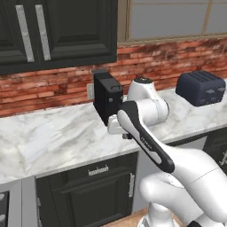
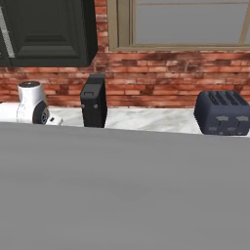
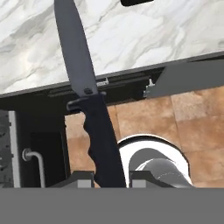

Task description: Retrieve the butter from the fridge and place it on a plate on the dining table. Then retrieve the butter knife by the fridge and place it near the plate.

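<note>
In the hand view my gripper (image 3: 109, 179) is shut on the butter knife (image 3: 85, 89). It grips the dark handle low down between its two fingertips (image 3: 81, 178). The slim grey-black blade points up and away, over the edge of a marble counter (image 3: 140, 30). In the left base view my white arm (image 1: 146, 133) bends over that counter's front edge, and the hand is tucked behind the forearm. The butter, the fridge, the plate and the dining table are out of view.
A dark toaster (image 1: 201, 88) (image 2: 222, 113) and a black box (image 1: 106, 95) (image 2: 93, 100) stand on the counter by the brick wall. Dark cabinets (image 1: 88, 195) and brown tile floor (image 3: 148, 118) lie below. A steel range (image 1: 11, 204) sits at the left. A flat grey surface (image 2: 125, 195) blocks the lower right base view.
</note>
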Controlling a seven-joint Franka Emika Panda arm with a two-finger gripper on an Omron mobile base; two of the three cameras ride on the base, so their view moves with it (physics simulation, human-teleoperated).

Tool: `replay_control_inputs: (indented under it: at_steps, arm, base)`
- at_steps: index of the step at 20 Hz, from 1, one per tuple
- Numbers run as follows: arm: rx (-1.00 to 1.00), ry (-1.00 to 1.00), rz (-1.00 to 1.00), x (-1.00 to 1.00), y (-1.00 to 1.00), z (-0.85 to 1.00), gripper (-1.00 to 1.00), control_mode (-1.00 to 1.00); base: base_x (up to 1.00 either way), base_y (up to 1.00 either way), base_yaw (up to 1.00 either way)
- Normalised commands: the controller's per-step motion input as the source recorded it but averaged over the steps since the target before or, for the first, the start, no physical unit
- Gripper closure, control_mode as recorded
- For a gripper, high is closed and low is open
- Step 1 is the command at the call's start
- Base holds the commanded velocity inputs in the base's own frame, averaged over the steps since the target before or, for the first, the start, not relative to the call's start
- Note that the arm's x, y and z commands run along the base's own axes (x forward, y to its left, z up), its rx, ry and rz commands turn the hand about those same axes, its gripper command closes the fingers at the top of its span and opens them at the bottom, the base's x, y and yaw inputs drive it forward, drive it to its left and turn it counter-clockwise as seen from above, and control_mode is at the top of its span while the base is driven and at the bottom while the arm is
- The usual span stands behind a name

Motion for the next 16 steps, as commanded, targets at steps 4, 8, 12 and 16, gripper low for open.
replay_control_inputs:
  at_steps: [4, 8, 12, 16]
  arm:
    - [-0.01, 0.03, 0.00, 0.01, -0.02, -0.04, 1.00, -1.00]
    - [0.00, 0.01, 0.00, 0.00, 0.00, -0.05, 1.00, 1.00]
    - [0.00, 0.00, 0.00, 0.00, 0.00, 0.00, 1.00, 1.00]
    - [0.00, 0.00, 0.00, 0.00, 0.00, 0.00, 1.00, 1.00]
  base:
    - [0.00, 0.00, 0.00]
    - [-0.10, -0.01, -0.02]
    - [-0.03, -0.39, -0.36]
    - [0.00, -0.68, -0.57]
